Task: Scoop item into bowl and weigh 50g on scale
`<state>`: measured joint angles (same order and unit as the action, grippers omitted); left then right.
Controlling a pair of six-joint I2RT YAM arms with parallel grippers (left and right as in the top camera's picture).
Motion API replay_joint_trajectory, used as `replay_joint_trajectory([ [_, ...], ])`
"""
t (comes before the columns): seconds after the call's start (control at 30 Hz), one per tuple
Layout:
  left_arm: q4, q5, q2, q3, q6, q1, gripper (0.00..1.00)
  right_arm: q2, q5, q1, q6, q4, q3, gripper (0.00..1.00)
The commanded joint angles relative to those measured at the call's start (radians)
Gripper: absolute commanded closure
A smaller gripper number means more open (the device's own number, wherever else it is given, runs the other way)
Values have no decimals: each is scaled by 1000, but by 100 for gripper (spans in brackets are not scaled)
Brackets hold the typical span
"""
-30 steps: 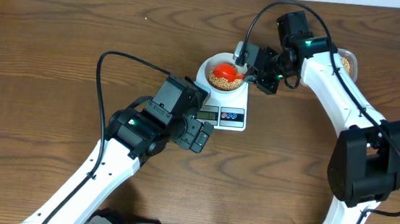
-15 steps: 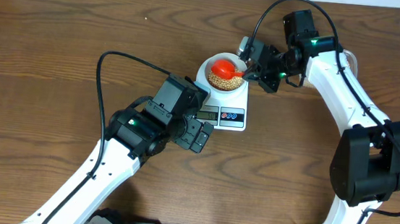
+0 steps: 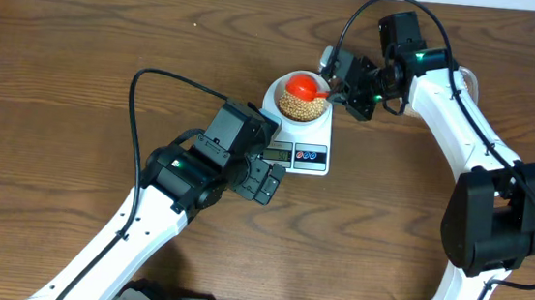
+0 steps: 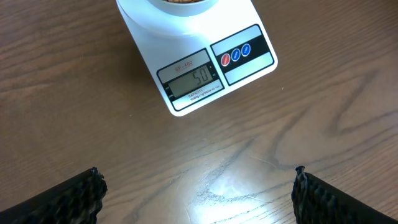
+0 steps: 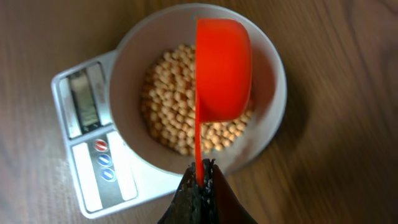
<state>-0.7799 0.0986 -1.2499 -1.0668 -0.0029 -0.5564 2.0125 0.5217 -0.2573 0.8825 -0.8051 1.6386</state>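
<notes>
1. On the wooden table (image 3: pixel 81 56), seen from overhead, the scale (image 3: pixel 299 148) lies between the two arms. The bowl (image 3: pixel 274 97) stands on its far end, and the beans (image 3: pixel 296 106) cover the bowl's bottom.
2. From overhead, the red scoop (image 3: pixel 301 83) sits over the far half of the bowl. Its handle runs right to the right gripper (image 3: pixel 333 93), but how the jaws stand is too small to tell from here.
3. The right wrist view settles that. The gripper's dark tips are pinched together on the end of the thin handle. The scoop's cup is tipped on edge over the right part of the bean pile, its smooth outside toward the camera. The scale's panel shows at the left of this view, too blurred to read.
4. Only the left wrist view shows the panel sharply. The grey display (image 4: pixel 193 82) carries digits that read as 50. Beside it are the buttons (image 4: pixel 236 53), one red and two blue. Just the near edge of the bowl shows at the top of this view.
5. The left gripper (image 3: pixel 267 181) hangs near the display end of the scale, apart from it. In its own camera its fingers (image 4: pixel 68 199) stand wide apart at the lower corners, with bare wood between them.
</notes>
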Motion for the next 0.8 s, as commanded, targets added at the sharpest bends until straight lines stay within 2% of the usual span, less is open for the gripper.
replay_joint_trajectory([
  [0.0,-2,-6,2,-6,-1,3,2,-31,-56,2,-6,2,-4,99],
  [0.77,-2,-6,3,-6,-1,3,2,-30,-60,1,-6,2,-5,99],
])
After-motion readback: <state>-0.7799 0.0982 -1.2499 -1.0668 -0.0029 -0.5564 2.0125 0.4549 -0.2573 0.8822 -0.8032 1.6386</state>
